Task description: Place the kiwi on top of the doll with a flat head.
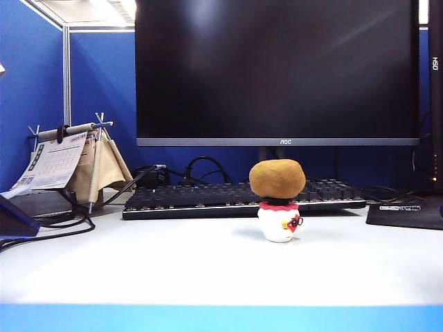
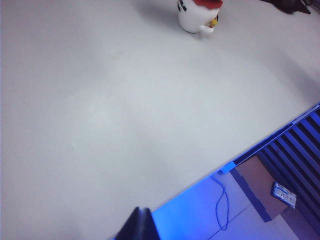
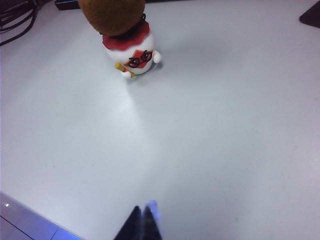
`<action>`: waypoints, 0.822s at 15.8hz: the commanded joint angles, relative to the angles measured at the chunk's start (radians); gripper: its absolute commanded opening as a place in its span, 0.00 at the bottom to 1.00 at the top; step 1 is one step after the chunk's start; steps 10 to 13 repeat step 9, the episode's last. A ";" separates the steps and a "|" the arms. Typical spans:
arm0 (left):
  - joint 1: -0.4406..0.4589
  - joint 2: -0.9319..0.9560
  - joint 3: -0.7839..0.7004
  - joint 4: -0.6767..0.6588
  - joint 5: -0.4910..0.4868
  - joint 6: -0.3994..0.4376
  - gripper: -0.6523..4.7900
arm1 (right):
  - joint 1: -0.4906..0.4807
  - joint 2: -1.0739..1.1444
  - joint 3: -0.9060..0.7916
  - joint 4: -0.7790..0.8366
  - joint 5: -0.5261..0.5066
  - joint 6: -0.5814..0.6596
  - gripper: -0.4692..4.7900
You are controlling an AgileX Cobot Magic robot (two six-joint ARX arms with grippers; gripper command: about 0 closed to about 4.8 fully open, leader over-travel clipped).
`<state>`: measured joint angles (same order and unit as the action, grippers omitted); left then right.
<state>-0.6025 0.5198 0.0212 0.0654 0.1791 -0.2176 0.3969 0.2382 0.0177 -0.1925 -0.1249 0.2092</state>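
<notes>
Kiwi (image 1: 277, 178) sits on top of the doll with a flat head (image 1: 279, 220), centre-right on the white worktop (image 1: 173, 263), just in front of the keyboard (image 1: 208, 199) w/ the monitor (image 1: 277, 69) behind. Task looks done as far as placement goes. Left gripper (image 2: 140, 226) shows only as dark tips low over the worktop's front edge, fingers closed, holding nothing, well apart from the doll. Right gripper (image 3: 142, 222) same story: fingers pressed together, empty, pulled back near the front of the worktop w/ the doll and kiwi across clear surface from it. Main risk now is the balance. Kiwi is wider than the doll's head and overhangs all round, esp. on the side toward the keyboard in the exterior view, so contact patch is small and the fruit is round-bottomed; a nudge or worktop shake could roll it off. Doll itself is small and light-looking w/ a rounded body, so it could tip under a top-heavy load. Likely triggers: either arm swinging home too close, a jolt through the worktop, or a cable (image 1: 41, 232) on the left getting dragged. If it falls, kiwi prob. rolls toward the keyboard or off the front edge. Can't tell from these views whether the kiwi sits dead level or slightly tilted.
</notes>
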 commanded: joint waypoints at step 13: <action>0.000 0.001 0.001 0.025 -0.002 0.000 0.11 | 0.000 -0.001 -0.004 0.003 -0.001 0.000 0.09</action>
